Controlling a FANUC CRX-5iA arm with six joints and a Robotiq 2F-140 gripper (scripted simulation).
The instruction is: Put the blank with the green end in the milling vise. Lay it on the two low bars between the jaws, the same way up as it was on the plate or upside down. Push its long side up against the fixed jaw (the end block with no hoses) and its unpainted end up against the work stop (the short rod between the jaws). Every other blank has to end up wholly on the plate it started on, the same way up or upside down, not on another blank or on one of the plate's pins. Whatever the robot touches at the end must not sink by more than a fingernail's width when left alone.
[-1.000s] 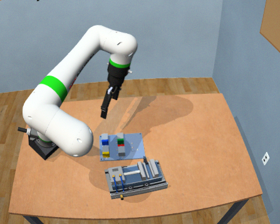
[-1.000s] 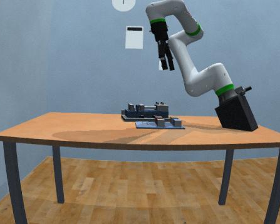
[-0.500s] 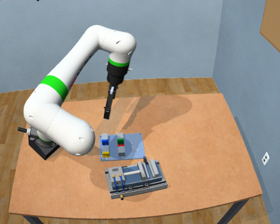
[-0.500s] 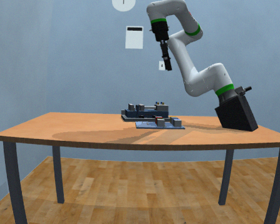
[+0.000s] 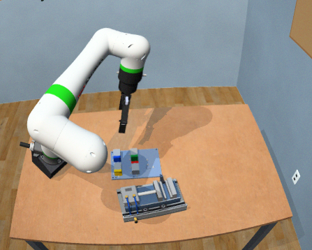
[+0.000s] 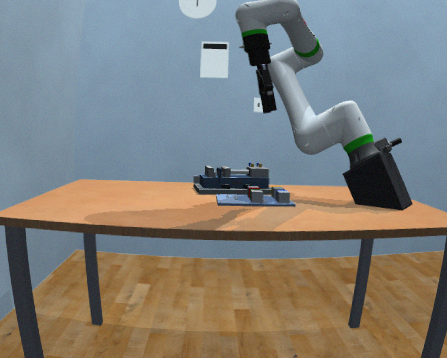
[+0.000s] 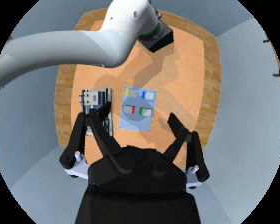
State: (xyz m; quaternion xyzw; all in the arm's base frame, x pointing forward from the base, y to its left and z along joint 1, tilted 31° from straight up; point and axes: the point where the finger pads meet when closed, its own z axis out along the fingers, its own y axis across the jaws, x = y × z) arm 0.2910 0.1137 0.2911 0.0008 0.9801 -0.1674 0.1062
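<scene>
The blank with the green end (image 5: 134, 157) (image 7: 143, 111) lies on the blue plate (image 5: 151, 154) (image 6: 227, 201) (image 7: 141, 126), green end close to the red-ended blank (image 5: 135, 169) (image 7: 128, 108). In the exterior view its green end cannot be made out. My gripper (image 5: 122, 126) (image 6: 268, 107) (image 7: 140, 112) is open and empty, high above the table; the wrist view shows its fingers wide apart on either side of the plate. The milling vise (image 5: 145, 206) (image 6: 230, 181) stands beside the plate. Its fixed jaw (image 5: 171, 188) is the end block without hoses. The low bars are too small to tell.
The blue-ended blank (image 5: 117, 158) (image 7: 148, 94) and the yellow-ended blank (image 5: 118, 172) (image 7: 131, 93) lie in the plate's other row, nearer the robot base. Small pins stand on the plate. Blue hoses (image 5: 128, 206) rise at the vise's hose block (image 5: 130, 191).
</scene>
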